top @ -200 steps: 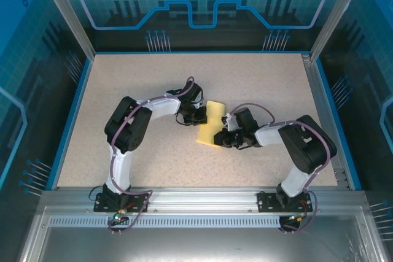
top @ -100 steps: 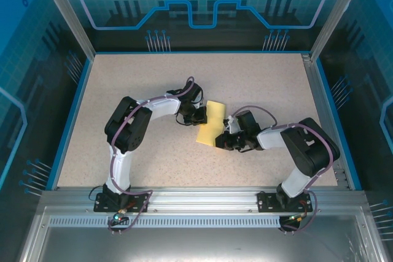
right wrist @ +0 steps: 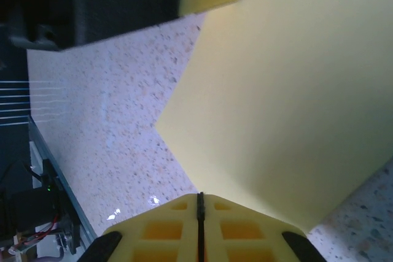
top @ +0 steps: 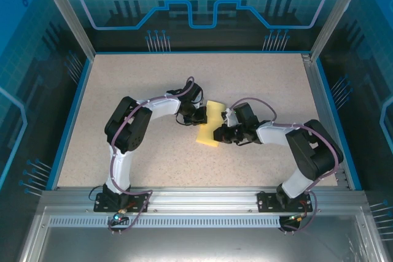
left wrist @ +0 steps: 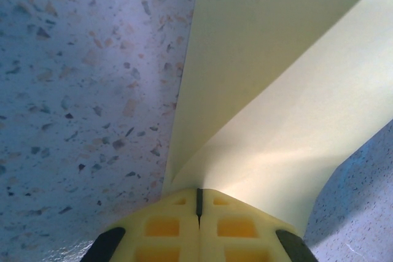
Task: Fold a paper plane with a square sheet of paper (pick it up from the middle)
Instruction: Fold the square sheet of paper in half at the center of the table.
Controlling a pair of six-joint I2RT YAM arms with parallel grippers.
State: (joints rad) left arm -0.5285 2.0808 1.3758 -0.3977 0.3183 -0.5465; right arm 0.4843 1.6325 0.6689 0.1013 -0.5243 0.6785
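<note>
The left gripper (top: 198,116) is clenched on the square sheet of paper (top: 212,126), and the right gripper is shut empty just above it. The sheet curves over itself at the left fingers (left wrist: 175,228), just above the speckled table (top: 141,78).

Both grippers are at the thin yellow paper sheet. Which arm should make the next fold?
Probably left. The left gripper is shut on the thin yellow square sheet of paper where a flap curls up; the right gripper, shut empty just above its flat edge, could anchor it.
</note>
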